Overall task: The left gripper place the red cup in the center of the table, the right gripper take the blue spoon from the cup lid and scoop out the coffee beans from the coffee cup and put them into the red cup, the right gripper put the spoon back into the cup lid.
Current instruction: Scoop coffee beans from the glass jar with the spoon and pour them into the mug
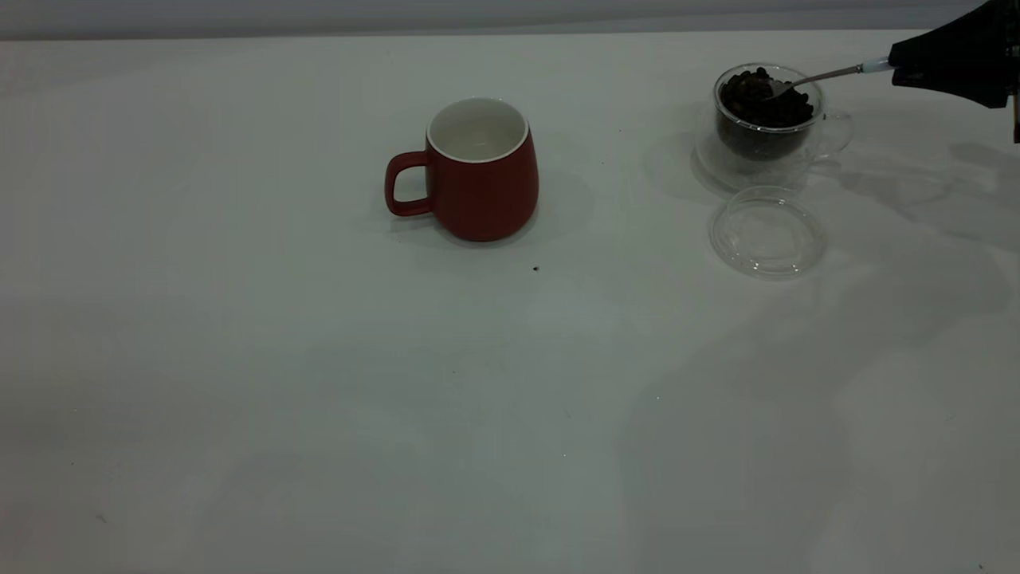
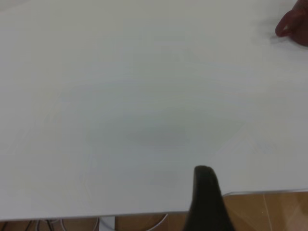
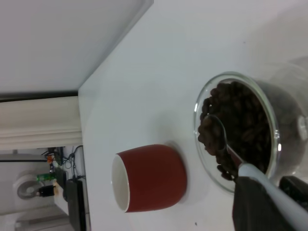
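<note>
The red cup [image 1: 486, 191] stands upright mid-table, handle toward the left arm's side, white inside and empty; it also shows in the right wrist view [image 3: 154, 179]. At the far right, the clear coffee cup [image 1: 766, 127] holds a heap of coffee beans [image 1: 763, 100]. My right gripper [image 1: 899, 65] is shut on the blue spoon [image 1: 833, 75] by its pale handle [image 3: 272, 190]. The spoon's metal bowl rests in the beans [image 3: 243, 120]. The cup lid [image 1: 767, 233] lies empty just in front of the coffee cup. My left gripper [image 2: 207, 202] hovers by a table edge, far from the red cup [image 2: 294, 26].
The white table [image 1: 239, 399] has a tiny dark speck [image 1: 535, 269] in front of the red cup. The right wrist view shows the table's far edge and a wall with equipment beyond. Wooden floor lies past the table edge in the left wrist view.
</note>
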